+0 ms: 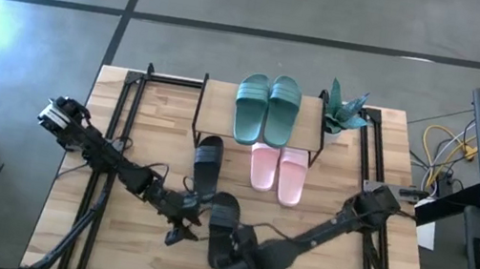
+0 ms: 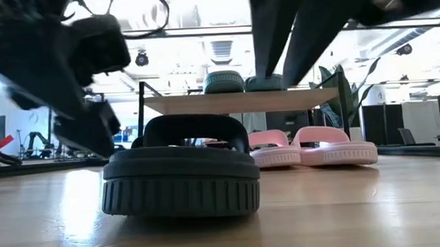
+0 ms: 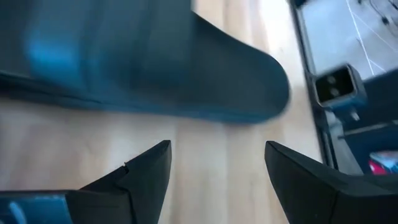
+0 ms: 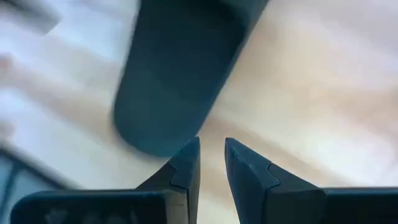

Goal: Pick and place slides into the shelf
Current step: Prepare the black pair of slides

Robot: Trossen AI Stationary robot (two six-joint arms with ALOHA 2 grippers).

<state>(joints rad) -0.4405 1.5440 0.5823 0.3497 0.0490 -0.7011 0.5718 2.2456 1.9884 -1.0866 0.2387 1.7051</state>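
On the near part of the counter (image 1: 133,262), in front of the shelf (image 1: 257,147), the right hand (image 4: 212,163) hovers with fingers narrowly parted just short of one black slide (image 1: 223,230). Beside that slide, the left hand (image 3: 217,168) is spread wide and empty. The other black slide (image 1: 206,166) lies closer to the shelf's left legs. Two pink slides (image 1: 278,171) sit at the shelf's foot (partly under its board); two green slides (image 1: 267,107) rest on top.
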